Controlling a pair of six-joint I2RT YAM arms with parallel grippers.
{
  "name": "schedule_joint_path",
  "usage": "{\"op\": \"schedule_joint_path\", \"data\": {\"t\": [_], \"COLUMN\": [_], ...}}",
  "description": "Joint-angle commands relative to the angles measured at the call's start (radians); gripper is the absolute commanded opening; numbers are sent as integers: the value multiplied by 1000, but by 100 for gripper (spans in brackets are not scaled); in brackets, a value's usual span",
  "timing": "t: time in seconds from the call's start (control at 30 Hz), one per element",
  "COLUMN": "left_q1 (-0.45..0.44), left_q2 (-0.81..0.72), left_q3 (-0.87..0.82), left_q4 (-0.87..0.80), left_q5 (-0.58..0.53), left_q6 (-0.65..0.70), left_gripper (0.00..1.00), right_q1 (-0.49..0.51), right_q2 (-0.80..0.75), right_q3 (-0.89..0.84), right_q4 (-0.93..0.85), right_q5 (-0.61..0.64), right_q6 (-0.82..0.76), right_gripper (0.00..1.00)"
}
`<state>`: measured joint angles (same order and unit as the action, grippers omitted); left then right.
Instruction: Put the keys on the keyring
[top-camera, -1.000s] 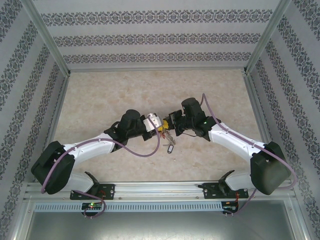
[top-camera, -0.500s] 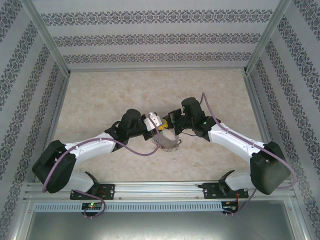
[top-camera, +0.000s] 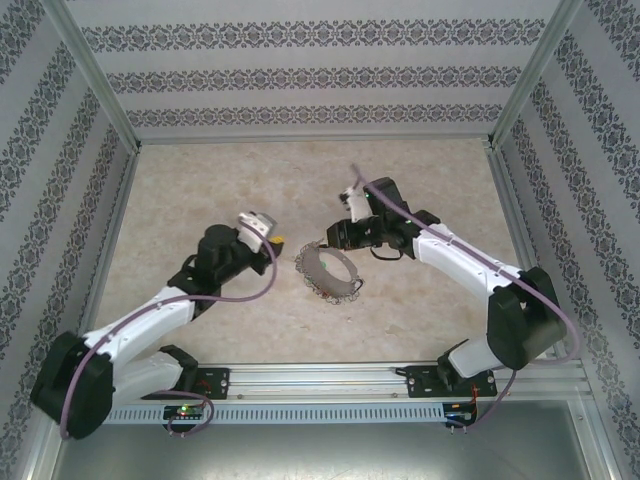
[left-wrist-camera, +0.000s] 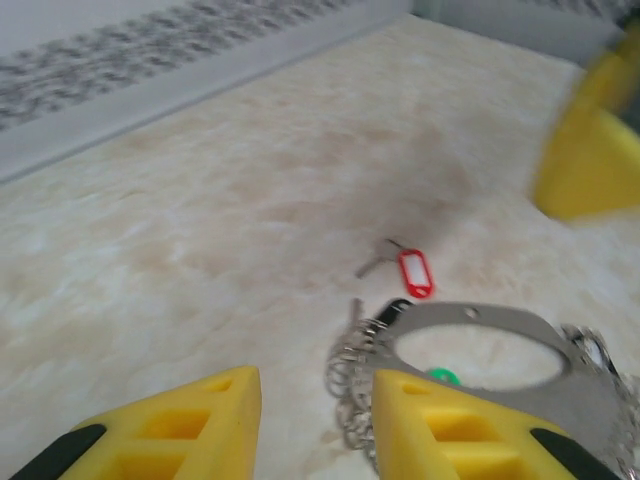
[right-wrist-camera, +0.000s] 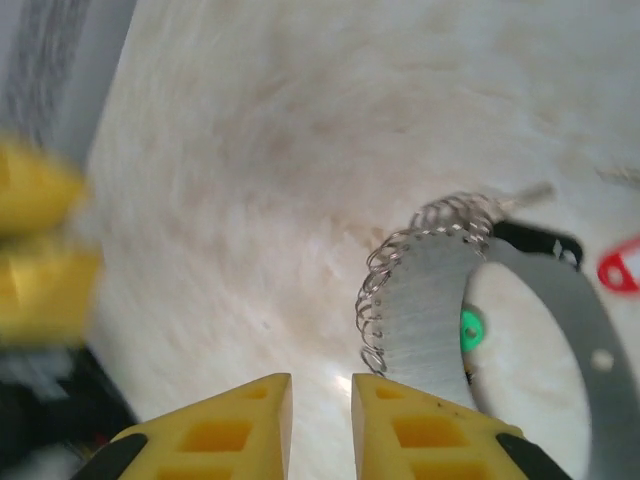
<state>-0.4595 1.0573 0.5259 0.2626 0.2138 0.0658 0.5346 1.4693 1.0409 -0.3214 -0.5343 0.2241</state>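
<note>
Setting: pale marbled counter (top-camera: 200, 190), boxed in by patterned walls (top-camera: 300, 70).
Left tool (left-wrist-camera: 315, 385): fingers spread, bare counter showing in the gap, pinching nothing. It sits well above the counter, close to the keyring's left side.
Right tool (right-wrist-camera: 320, 385): fingers nearly together with a narrow gap, nothing in it. It hovers at the ring's far edge, by the coiled part.
Keyring (top-camera: 306, 268): flat on the counter between the two tools, apparently touching neither. It is a flat grey band loop with small wire coils bunched along one edge and a green tag (right-wrist-camera: 468, 328) inside the loop.
Loose key: the red-tagged key (left-wrist-camera: 414, 272) lies flat on the counter just beyond the ring. In the left wrist view it looks apart from the ring, so probably not threaded.
Handling, ring (judged): light, stiff, slick metal, likely to skate if nudged. Best pinched across a bare stretch of band, away from the coils.
Handling, key (judged): tiny, thin and flat to the counter, so hard to get under. The plastic tag is the thicker, grippier hold.
Risk (judged): the key may pivot or slip once it is lifted by the tag.
</note>
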Motion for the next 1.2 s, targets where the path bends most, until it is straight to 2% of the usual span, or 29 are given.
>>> {"op": "schedule_joint_path", "data": {"t": [0.0, 0.1, 0.2, 0.27, 0.4, 0.53, 0.7, 0.87, 1.17], "left_q1": [79, 150, 202, 232, 297, 341, 360, 374, 380], "left_q2": [-71, -76, -64, -67, -74, -47, -68, -69, -76], "left_q3": [10, 48, 80, 78, 59, 59, 42, 28, 9], "left_q4": [-221, -343, -430, -455, -483, -511, -524, -528, -507], "left_q5": [-45, -7, -4, -11, -25, 6, 18, 43, 57], "left_q6": [-189, -241, -278, -315, -408, -411, -401, -393, -393], "left_gripper": [37, 37, 37, 38, 42, 42, 42, 41, 41], "right_q1": [31, 43, 68, 109, 195, 250, 259, 263, 281], "right_q2": [-13, 68, 181, 232, 349, 446, 503, 537, 586], "right_q3": [7, 73, 157, 194, 283, 353, 411, 440, 473], "right_q4": [-153, -303, -418, -450, -494, -498, -511, -525, -575], "right_q5": [-65, -127, -150, -97, 27, 109, 178, 254, 292], "right_q6": [-890, -1215, -1376, -1422, -1483, -1498, -1502, -1522, -1553], "right_gripper": [27, 29, 30, 31, 31, 29, 27, 29, 25]}}
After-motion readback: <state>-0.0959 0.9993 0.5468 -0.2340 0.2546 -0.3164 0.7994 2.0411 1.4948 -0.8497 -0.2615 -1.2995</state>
